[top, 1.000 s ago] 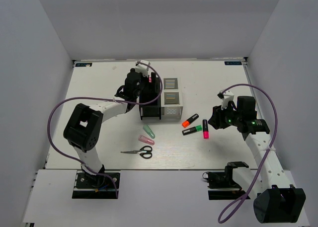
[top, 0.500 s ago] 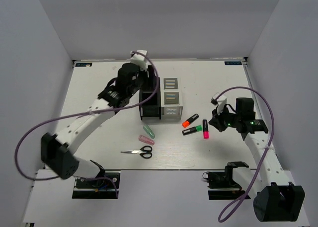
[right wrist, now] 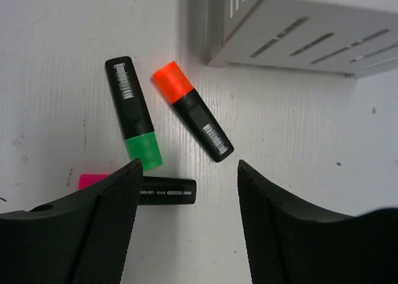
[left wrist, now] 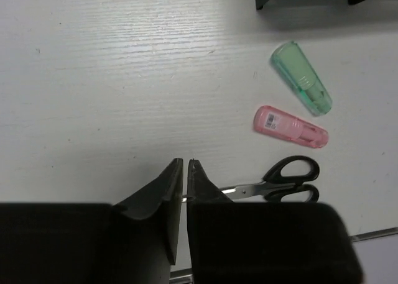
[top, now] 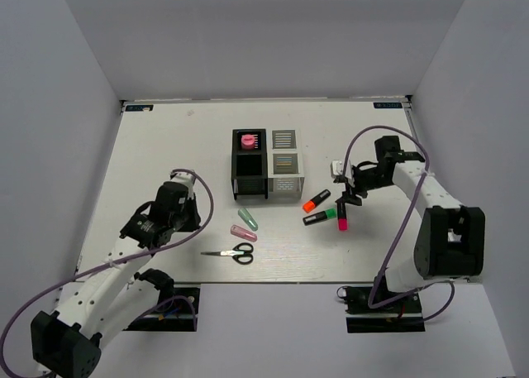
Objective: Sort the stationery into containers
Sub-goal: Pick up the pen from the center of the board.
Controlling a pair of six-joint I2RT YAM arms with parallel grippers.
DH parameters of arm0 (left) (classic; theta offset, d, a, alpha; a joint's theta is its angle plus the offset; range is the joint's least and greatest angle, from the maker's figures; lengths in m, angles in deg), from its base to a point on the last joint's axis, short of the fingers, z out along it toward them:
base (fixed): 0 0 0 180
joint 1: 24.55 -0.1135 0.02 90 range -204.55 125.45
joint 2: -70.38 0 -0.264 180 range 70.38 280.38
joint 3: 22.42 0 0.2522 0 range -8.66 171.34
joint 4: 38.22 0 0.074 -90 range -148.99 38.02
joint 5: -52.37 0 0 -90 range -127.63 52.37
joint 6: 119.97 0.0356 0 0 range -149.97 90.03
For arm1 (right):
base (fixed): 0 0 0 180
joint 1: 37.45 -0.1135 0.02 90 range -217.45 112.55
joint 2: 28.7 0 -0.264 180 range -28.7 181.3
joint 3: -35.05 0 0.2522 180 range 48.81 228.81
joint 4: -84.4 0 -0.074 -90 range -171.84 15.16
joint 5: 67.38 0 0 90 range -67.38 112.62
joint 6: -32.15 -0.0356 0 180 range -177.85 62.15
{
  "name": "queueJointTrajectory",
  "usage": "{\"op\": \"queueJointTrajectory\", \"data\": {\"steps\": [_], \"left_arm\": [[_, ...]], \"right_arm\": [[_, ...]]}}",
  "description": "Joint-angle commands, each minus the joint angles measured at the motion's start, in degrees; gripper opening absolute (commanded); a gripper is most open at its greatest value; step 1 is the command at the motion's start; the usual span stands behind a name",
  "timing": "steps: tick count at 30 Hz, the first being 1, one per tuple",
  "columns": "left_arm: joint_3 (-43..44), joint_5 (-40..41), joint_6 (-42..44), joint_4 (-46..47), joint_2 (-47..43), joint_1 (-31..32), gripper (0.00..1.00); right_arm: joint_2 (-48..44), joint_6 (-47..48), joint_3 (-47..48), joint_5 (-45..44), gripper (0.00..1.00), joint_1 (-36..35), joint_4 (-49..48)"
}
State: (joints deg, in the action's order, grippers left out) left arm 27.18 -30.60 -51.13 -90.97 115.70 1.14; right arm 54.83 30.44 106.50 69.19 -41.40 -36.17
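The pink tube point(top: 248, 140) stands in the far black container point(top: 249, 145); the white containers point(top: 285, 167) stand beside it. Scissors point(top: 231, 251) point(left wrist: 280, 178), a green capsule point(top: 248, 219) point(left wrist: 301, 79) and a pink capsule point(top: 244, 232) point(left wrist: 290, 127) lie in front of the boxes. My left gripper point(top: 186, 212) point(left wrist: 185, 166) hangs left of them, jaws almost together, holding nothing. My right gripper point(top: 347, 192) point(right wrist: 189, 172) is open above the orange point(right wrist: 193, 110), green point(right wrist: 134, 113) and pink point(right wrist: 165, 190) highlighters, whose pink cap is partly hidden by a finger.
The corner of a white container point(right wrist: 298, 23) sits just beyond the highlighters. The near black container point(top: 249, 178) stands in front of the one with the tube. The white walls of the enclosure surround the table point(top: 149, 146) on three sides.
My left arm has drawn back from the containers to the near left, leaving the pink tube in the far black box, and its jaws have closed. The right gripper swung over the highlighters and opened.
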Motion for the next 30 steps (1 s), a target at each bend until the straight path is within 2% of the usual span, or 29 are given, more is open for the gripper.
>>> {"op": "queueJointTrajectory", "data": {"steps": [1, 2, 3, 4, 5, 7, 8, 9, 12, 15, 22, 30], "left_arm": [[0.1, -3.9, 0.4, 1.3, -1.7, -2.5, 0.19], [0.1, -4.0, 0.5, 0.8, -1.8, -3.6, 0.23], [0.0, -4.0, 0.5, 0.6, -2.2, -4.2, 0.46], [-0.8, -4.5, 0.5, 0.9, -3.0, -5.4, 0.52], [-1.0, -4.7, 0.4, 1.1, -3.5, -5.7, 0.59], [-1.5, -5.7, 0.0, 1.3, -4.6, -6.5, 0.77], [-1.6, -6.3, 0.0, 1.3, -5.1, -7.3, 0.77], [-1.9, -6.5, -0.1, 1.0, -5.6, -7.6, 0.78], [-2.3, -5.3, -0.1, 0.8, -6.7, -8.4, 0.78], [-2.2, -4.9, 0.0, 0.4, -7.0, -8.4, 0.78], [-1.9, -5.0, 0.2, 0.0, -6.3, -8.6, 0.79], [-2.0, -5.0, 0.2, -0.2, -5.5, -8.7, 0.79]], "right_arm": [[2.7, 11.0, 0.0, 5.5, 0.65, -0.7, -0.4], [4.6, 12.2, 1.0, 6.0, 0.63, -0.8, -0.1], [6.9, 16.0, 2.8, 6.0, 0.62, -0.8, 1.0], [8.1, 17.2, 3.9, 6.1, 0.59, -1.1, 3.8], [10.8, 22.1, 6.0, 6.3, 0.57, -1.2, 7.6], [13.9, 25.1, 8.4, 5.9, 0.56, -1.6, 9.2], [15.0, 25.0, 8.7, 5.6, 0.54, -1.8, 8.3], [15.2, 22.4, 7.4, 4.6, 0.54, -2.4, 2.7], [16.9, 20.1, 7.5, 2.4, 0.54, -3.5, -0.8], [21.0, 22.2, 12.7, 1.3, 0.52, -4.2, 3.7], [26.4, 25.9, 18.2, -2.1, 0.52, -6.0, 10.0], [29.0, 29.4, 18.5, -5.2, 0.52, -7.7, 13.3]]}}
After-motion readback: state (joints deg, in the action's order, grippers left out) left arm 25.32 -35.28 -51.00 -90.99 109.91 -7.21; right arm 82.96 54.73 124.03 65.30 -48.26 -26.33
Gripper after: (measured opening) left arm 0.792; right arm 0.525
